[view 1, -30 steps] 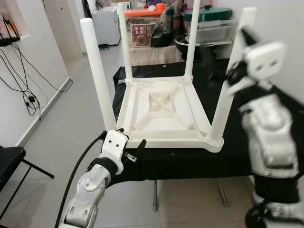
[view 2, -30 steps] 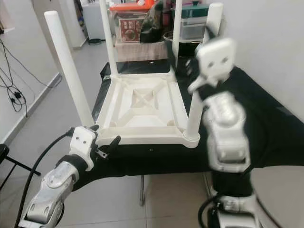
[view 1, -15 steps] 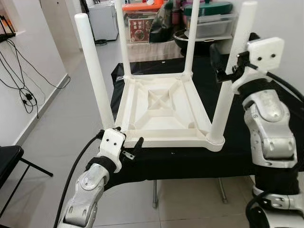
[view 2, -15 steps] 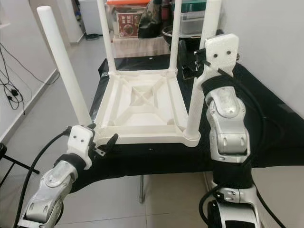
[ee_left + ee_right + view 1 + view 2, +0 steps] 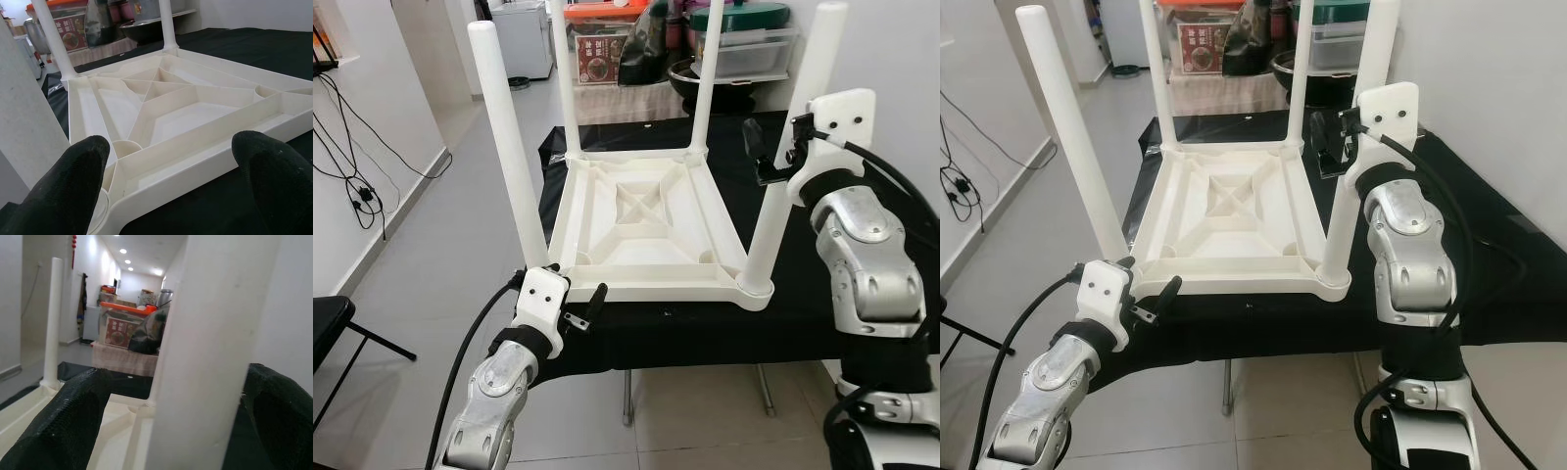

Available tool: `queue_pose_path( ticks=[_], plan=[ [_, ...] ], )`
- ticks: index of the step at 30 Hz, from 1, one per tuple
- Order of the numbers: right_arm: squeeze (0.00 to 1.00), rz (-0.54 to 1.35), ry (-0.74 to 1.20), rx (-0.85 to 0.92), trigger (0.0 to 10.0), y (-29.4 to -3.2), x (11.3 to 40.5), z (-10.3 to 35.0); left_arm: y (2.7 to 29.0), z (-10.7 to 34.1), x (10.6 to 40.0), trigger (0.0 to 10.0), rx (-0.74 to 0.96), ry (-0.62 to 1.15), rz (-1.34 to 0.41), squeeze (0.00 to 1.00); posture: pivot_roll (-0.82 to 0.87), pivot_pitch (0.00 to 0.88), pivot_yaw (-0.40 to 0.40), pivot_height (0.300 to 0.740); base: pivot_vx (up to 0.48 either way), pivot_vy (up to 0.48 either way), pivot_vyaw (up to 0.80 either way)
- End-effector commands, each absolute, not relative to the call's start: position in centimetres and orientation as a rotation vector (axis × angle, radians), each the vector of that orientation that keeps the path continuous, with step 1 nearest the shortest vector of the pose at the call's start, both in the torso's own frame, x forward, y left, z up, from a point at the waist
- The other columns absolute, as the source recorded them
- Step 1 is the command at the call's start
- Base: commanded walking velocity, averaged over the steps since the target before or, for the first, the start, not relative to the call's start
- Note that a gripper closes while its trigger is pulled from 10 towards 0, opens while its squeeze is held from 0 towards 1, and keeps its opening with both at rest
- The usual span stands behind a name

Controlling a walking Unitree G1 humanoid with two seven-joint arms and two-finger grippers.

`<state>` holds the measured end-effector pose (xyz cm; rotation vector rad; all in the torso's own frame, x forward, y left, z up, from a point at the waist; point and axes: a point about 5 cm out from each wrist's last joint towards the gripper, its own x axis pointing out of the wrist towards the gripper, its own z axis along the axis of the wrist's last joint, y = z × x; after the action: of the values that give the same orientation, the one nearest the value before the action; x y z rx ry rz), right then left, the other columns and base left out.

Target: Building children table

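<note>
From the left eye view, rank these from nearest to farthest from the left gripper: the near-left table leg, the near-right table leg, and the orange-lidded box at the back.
Measured from the left gripper:
1. near-left table leg, rising just above it at the table's near left corner.
2. near-right table leg, across the near edge, between the right gripper's fingers.
3. orange-lidded box, far back past the table.

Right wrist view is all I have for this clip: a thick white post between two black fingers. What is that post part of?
Observer: It is the near right leg of the white plastic children's table, which lies upside down on a black-covered table with four legs pointing up.
Reviewer: Is the right gripper clamped on it?
Observer: No. The right gripper straddles the leg with its fingers apart.
Reviewer: And the left arm?
Observer: The left gripper is open, low at the table's near left corner, facing its ribbed underside.
</note>
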<state>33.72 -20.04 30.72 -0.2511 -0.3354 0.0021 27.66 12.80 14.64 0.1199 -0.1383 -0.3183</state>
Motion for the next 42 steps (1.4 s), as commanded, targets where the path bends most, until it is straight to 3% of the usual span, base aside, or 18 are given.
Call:
queue_pose_path(
  ticks=[1, 11, 30, 31, 32, 33, 35, 36, 42],
  plan=[
    [0.0, -0.004, -0.298, -0.229, 10.0, -20.4, 33.9, 30.3, 13.1, 14.5, 27.5, 10.0, 0.108, -0.129, -0.3, 0.0, -0.07, 0.031, -0.014, 0.74, 0.0, 0.0, 0.0],
    [0.0, 0.028, -0.216, -0.055, 10.0, -22.1, 34.4, 32.1, 14.2, 14.6, 27.3, 10.0, 0.109, -0.135, -0.231, 0.0, -0.07, 0.039, -0.022, 0.74, 0.0, 0.0, 0.0],
    [0.0, 0.13, -0.223, -0.062, 10.0, -20.4, 34.8, 36.2, 14.3, 14.5, 27.1, 10.0, 0.102, -0.134, -0.207, 0.0, -0.07, 0.044, -0.04, 0.74, 0.0, 0.0, 0.0],
    [0.0, 0.136, -0.211, -0.054, 8.8, -20.3, 34.8, 36.4, 14.3, 14.4, 27.1, 10.0, 0.099, -0.133, -0.204, 0.0, -0.07, 0.045, -0.042, 0.74, 0.0, 0.0, 0.0],
    [0.0, 0.136, -0.211, -0.054, 8.8, -20.3, 34.8, 36.4, 14.3, 14.4, 27.1, 10.0, 0.099, -0.133, -0.204, 0.0, -0.07, 0.045, -0.042, 0.74, 0.0, 0.0, 0.0],
    [0.0, 0.139, -0.193, -0.044, 5.7, -20.3, 34.8, 36.5, 14.3, 14.4, 27.1, 10.0, 0.097, -0.132, -0.2, 0.0, -0.07, 0.045, -0.042, 0.74, 0.0, 0.0, 0.0],
    [0.0, 0.14, -0.182, -0.038, 5.7, -20.4, 34.8, 36.5, 14.4, 14.4, 27.1, 10.0, 0.097, -0.132, -0.198, 0.0, -0.07, 0.044, -0.044, 0.74, 0.0, 0.0, 0.0],
    [0.0, 0.141, -0.176, -0.03, 0.0, -20.4, 34.8, 36.5, 14.4, 14.4, 27.1, 10.0, 0.097, -0.132, -0.195, 0.0, -0.07, 0.045, -0.044, 0.74, 0.0, 0.0, 0.0],
    [0.0, 0.158, -0.154, -0.016, 0.0, -20.2, 34.8, 36.4, 15.3, 14.3, 27.0, 10.0, 0.102, -0.125, -0.133, 0.0, -0.07, 0.046, -0.046, 0.74, 0.0, 0.0, 0.0]
  ],
)
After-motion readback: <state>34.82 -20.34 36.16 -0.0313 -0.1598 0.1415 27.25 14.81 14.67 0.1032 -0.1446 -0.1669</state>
